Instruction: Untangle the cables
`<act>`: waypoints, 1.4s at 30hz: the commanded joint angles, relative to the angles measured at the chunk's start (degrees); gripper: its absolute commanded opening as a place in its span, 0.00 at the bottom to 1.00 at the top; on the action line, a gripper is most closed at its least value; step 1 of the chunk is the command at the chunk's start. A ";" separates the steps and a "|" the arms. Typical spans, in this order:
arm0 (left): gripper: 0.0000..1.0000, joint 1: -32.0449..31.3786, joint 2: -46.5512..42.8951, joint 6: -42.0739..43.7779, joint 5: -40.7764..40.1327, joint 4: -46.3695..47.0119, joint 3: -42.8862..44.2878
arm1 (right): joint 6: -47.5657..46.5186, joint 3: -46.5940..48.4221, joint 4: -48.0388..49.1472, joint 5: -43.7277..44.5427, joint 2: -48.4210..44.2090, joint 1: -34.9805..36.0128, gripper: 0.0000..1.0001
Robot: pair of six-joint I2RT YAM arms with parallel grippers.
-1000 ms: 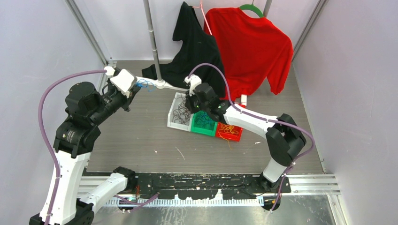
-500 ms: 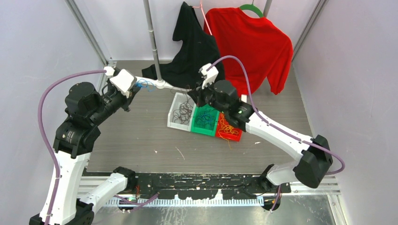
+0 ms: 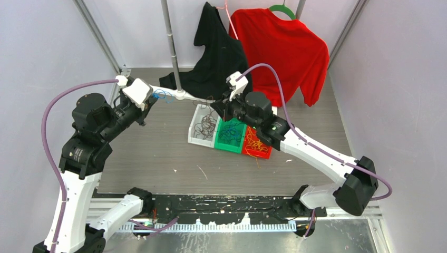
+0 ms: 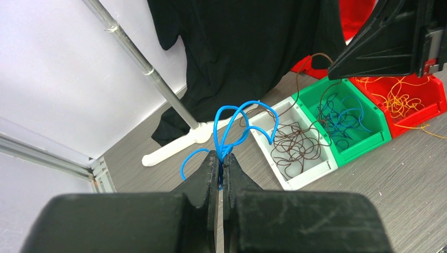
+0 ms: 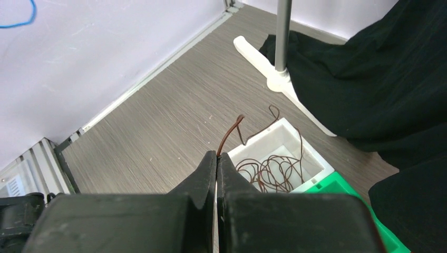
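Observation:
My left gripper is shut on a looped blue cable and holds it in the air at the back left; the left wrist view shows the fingertips pinching the blue loops. My right gripper is shut on a dark brown cable that rises from the brown tangle in the white bin. In the right wrist view the gripper is just left of the white bin. The green bin holds blue and dark cables. The red bin holds yellow-orange cables.
The three bins stand side by side mid-table. A rack pole with a white foot stands behind them, with a black shirt and a red sweater hanging. Enclosure walls close both sides.
My right arm swung its elbow out to the right and its gripper rose almost straight up with the brown cable. The left arm barely moved.

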 commanded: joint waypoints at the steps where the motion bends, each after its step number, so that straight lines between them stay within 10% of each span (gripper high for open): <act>1: 0.02 0.28 -0.73 -0.45 -0.01 3.15 1.08 | -1.91 1.57 6.76 -0.97 -5.23 0.24 0.01; 12: 0.02 0.30 -0.94 -0.61 0.02 3.22 1.14 | -5.02 2.32 11.01 10.17 -6.54 0.21 0.01; 30: 0.02 0.23 -1.54 -1.21 0.24 2.51 1.07 | -5.92 22.62 10.86 24.01 26.83 -6.53 0.01; 42: 0.02 0.27 -2.17 -1.03 0.17 2.86 0.14 | -11.07 23.61 18.60 26.20 18.82 -9.13 0.01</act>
